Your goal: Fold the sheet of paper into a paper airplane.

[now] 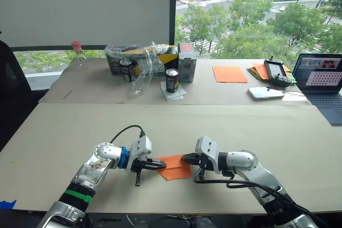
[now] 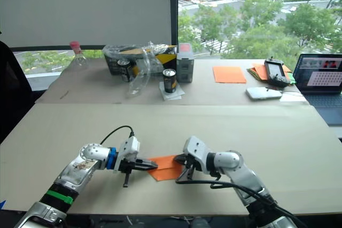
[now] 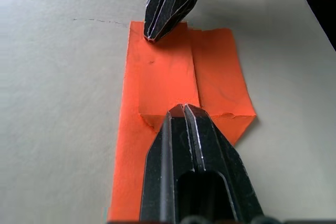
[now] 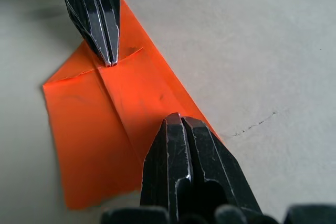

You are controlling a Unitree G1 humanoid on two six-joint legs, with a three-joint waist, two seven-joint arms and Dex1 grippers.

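Note:
The orange sheet of paper point(image 1: 175, 168) lies flat on the near table, folded into overlapping layers with a raised centre strip point(image 3: 168, 77) and creases. My left gripper point(image 1: 163, 166) is shut, its closed tip resting on the paper's left end point(image 3: 181, 109). From the other side, my right gripper point(image 1: 184, 158) is also shut, tip down on the paper's right end point(image 4: 176, 118). The two tips face each other a short way apart. Neither gripper holds the paper between its fingers.
On the far table are a flat orange sheet point(image 1: 230, 73), a stack of orange sheets point(image 1: 258, 71), a handheld controller point(image 1: 277, 71), a white device point(image 1: 265, 93), a laptop point(image 1: 322, 77), two cans point(image 1: 171, 80), a grey box point(image 1: 186, 61) and crumpled plastic point(image 1: 140, 57).

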